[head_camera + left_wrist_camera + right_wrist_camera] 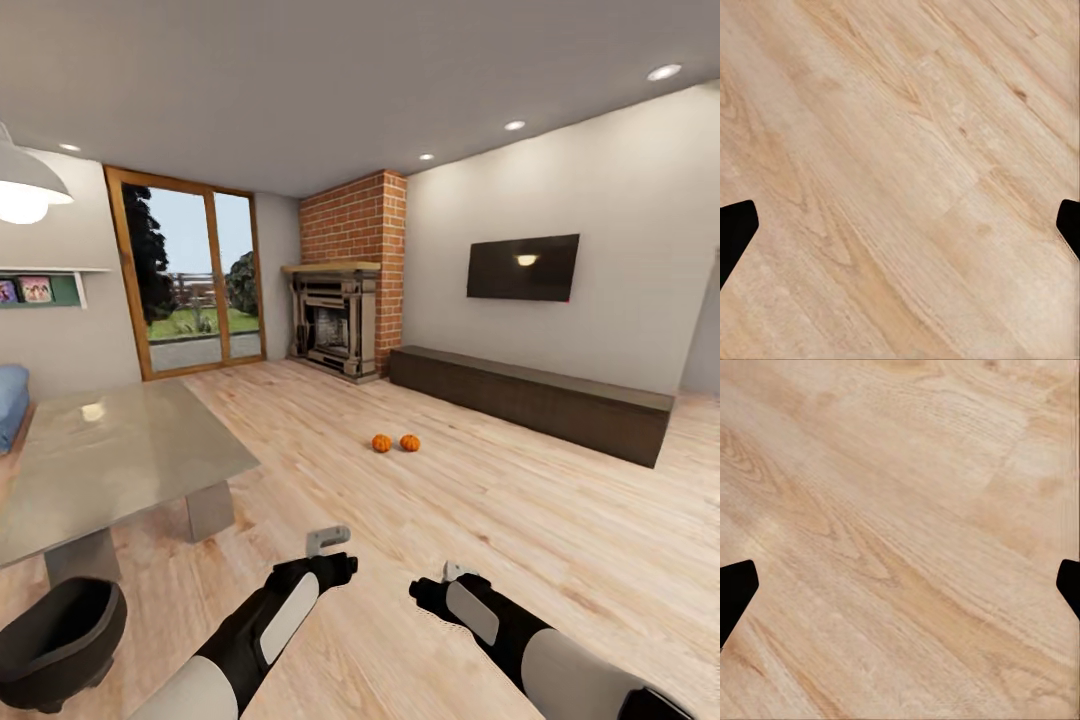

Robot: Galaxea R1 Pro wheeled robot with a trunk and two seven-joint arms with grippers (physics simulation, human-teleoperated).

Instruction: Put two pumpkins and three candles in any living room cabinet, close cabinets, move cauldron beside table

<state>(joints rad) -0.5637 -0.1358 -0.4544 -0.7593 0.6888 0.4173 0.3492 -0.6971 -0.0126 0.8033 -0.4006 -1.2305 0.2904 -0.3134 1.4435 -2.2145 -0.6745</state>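
Task looks barely started, judging by the layout. Both pumpkins (395,442) sit on the wood floor (480,520), side by side and nearly touching, in front of the cabinet (530,398), well apart from it. Cabinet is the long low dark unit along the wall under the TV (523,267), right of the brick fireplace (340,300). Its front looks flush, so I read it as closed, with nothing put inside as far as I can judge.

No candles spotted from here.

Cauldron (58,640) stands on the floor just beside the near leg of the grey bench (110,450), opposite the cabinet. That step may already count as satisfied.

Left gripper (328,541) and right gripper (459,571) hang low over bare floor, well short of the pumpkins. In the wrist views the dark fingertips (735,225) sit at opposite edges with floor between: both spread, holding nothing.

Left: both pumpkins, three candles, drawers shut afterwards.
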